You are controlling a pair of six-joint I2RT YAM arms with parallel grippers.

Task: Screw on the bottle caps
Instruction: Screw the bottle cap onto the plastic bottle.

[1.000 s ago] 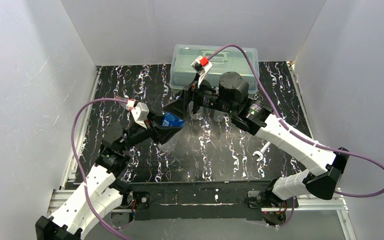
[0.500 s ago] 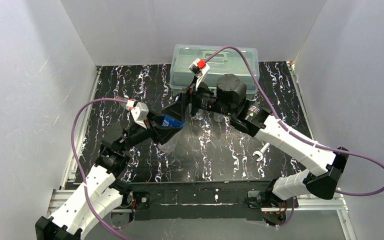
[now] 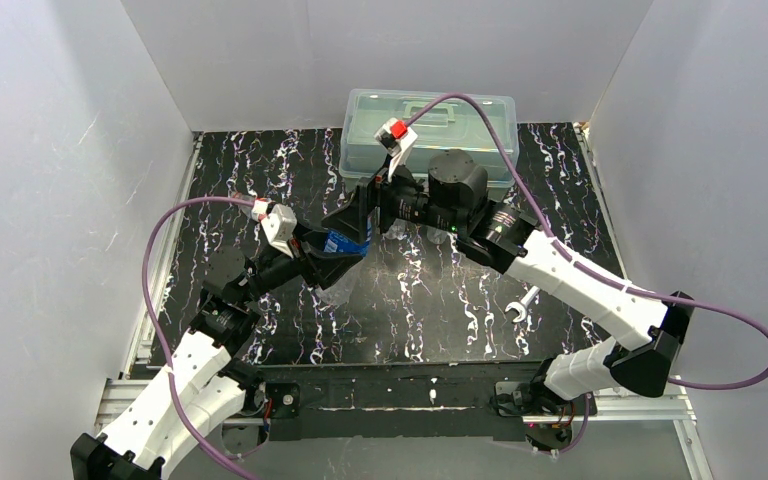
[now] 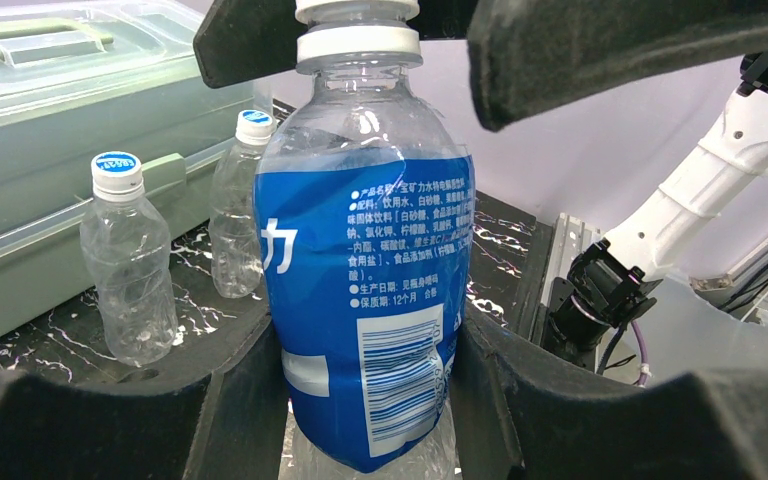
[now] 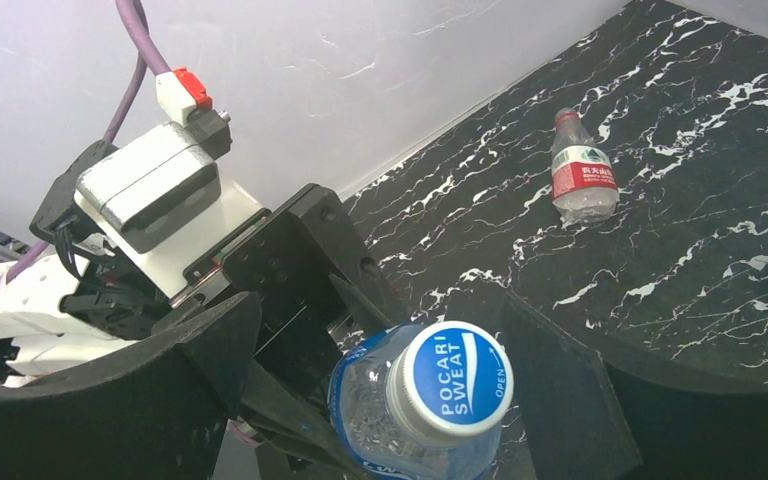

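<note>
The blue-and-white cap (image 5: 457, 378) sits on the neck of the blue-label bottle (image 4: 365, 300): small, hard, likely slick, best taken across its rim. The bottle looks thin-walled, light and easily crushed; the left gripper (image 3: 343, 247) has its fingers (image 4: 230, 400) pinching the labelled belly over the middle of the tabletop (image 3: 430, 300). The right gripper (image 3: 365, 210) holds its fingers (image 5: 160, 390) spread either side of the cap, seemingly not yet touching it.

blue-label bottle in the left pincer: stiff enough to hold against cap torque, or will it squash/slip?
Likely very light: the blue-label bottle looks empty through its clear shoulder. Its thin wall shows creases there, so it probably squashes under the left pincer. The glossy label may let it spin when the cap is twisted.
</note>
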